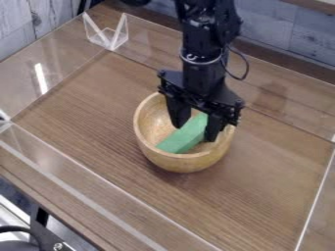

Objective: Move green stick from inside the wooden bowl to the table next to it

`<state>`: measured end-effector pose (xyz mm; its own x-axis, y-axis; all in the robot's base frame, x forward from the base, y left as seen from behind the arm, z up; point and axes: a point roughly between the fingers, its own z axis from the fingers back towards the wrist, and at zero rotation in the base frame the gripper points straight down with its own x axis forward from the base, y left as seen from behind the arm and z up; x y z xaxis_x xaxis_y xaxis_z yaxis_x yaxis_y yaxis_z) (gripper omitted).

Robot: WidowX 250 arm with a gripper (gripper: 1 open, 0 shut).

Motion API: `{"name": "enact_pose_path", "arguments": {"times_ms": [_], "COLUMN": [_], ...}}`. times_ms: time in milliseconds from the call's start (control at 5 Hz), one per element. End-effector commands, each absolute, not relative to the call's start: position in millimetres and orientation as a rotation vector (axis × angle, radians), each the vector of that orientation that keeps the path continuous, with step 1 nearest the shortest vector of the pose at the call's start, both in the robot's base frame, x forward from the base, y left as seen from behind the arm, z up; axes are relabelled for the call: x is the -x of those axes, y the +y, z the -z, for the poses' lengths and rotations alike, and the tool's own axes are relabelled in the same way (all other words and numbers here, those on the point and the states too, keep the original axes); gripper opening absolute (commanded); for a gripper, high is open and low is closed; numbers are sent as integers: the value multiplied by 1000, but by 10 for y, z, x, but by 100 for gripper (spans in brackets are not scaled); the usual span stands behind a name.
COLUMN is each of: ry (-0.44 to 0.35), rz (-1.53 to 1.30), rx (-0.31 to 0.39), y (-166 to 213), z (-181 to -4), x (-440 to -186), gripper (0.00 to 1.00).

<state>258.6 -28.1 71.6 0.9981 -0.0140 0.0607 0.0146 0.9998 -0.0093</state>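
The wooden bowl sits near the middle of the dark wood-grain table. Inside it the green stick lies slanted, its lower end toward the front left and its upper end against the right wall. My black gripper points straight down into the bowl. Its two fingers stand on either side of the stick's upper end and press on it. The stick's top end is partly hidden behind the fingers.
Clear acrylic walls edge the table on all sides. A small clear angled stand stands at the back left. Bare tabletop lies left, front and right of the bowl. A cable hangs along the arm.
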Motion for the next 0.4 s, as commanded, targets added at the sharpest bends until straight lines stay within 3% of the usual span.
{"name": "enact_pose_path", "arguments": {"times_ms": [0,200], "ry": [-110,-106], "rz": [3,-1], "rx": [11,9], "y": [-257,-252], "z": [-843,-825], "x": [-2713,-2717], "gripper": [100,100]}}
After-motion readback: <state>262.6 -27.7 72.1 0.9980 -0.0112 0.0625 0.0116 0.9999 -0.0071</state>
